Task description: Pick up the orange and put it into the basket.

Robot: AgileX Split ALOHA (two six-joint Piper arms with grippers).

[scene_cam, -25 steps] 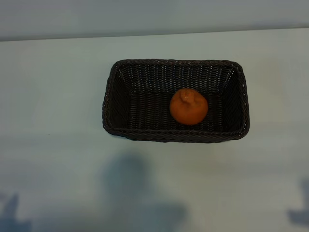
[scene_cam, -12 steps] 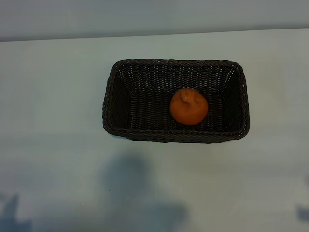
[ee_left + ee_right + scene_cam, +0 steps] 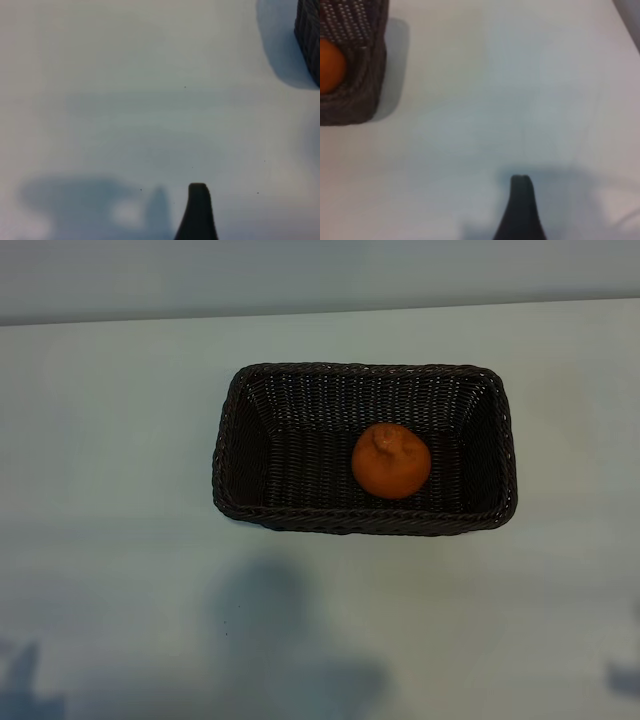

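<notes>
The orange (image 3: 391, 461) lies inside the dark woven basket (image 3: 232, 445), right of the basket's middle, knob up. Neither arm shows in the exterior view; only their shadows fall on the table's near edge. In the left wrist view one dark finger (image 3: 198, 212) of my left gripper hangs over bare table, with a basket corner (image 3: 309, 35) far off. In the right wrist view one finger (image 3: 521, 210) of my right gripper is also over bare table, well away from the basket (image 3: 355, 95) and the orange (image 3: 330, 66) in it. Both grippers are open and hold nothing.
The pale table (image 3: 120, 540) surrounds the basket on all sides. Its far edge (image 3: 320, 310) meets a grey wall. Arm shadows (image 3: 270, 640) lie along the near side.
The orange and the basket have not moved. The shadow at the near right corner of the table has drawn back slightly toward the edge.
</notes>
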